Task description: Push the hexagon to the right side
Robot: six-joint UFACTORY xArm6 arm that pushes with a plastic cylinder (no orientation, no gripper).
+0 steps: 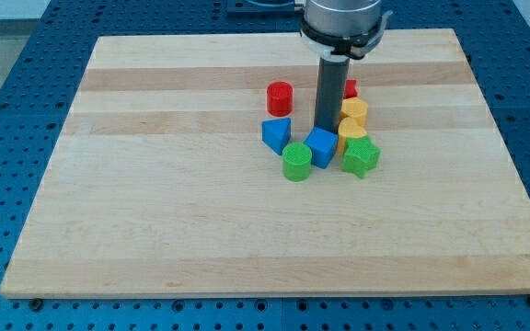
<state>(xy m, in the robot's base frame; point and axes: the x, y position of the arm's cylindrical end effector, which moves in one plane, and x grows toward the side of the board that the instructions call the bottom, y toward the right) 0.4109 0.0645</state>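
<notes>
A yellow hexagon (354,110) lies right of centre on the wooden board (155,202), in a tight cluster of blocks. My tip (328,127) is just left of the hexagon, close to it or touching it, and at the top edge of a blue cube (321,147). A second yellow block (351,132), its shape unclear, sits directly below the hexagon. A red block (350,88) above the hexagon is partly hidden behind the rod.
A red cylinder (280,97) and a blue triangle (277,134) stand left of the rod. A green cylinder (295,161) lies below and left of the cube, and a green star (361,157) to its right. A blue pegboard (7,83) surrounds the board.
</notes>
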